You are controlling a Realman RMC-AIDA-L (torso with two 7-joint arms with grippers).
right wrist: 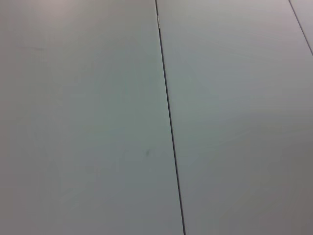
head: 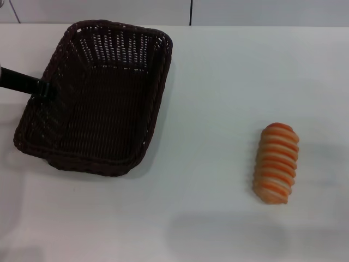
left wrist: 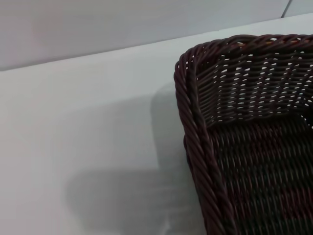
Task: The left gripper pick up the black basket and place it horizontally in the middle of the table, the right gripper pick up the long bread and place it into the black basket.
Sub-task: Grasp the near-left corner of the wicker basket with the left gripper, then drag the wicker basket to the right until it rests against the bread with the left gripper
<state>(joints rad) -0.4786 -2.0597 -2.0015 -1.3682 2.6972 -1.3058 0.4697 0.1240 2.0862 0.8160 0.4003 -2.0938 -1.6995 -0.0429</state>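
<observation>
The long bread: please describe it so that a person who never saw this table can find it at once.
On the white table, look to the robot's right, well apart from the black basket on the left. The long bread lies there alone: a small oblong loaf with ridged orange and cream stripes, the only brightly coloured thing.
</observation>
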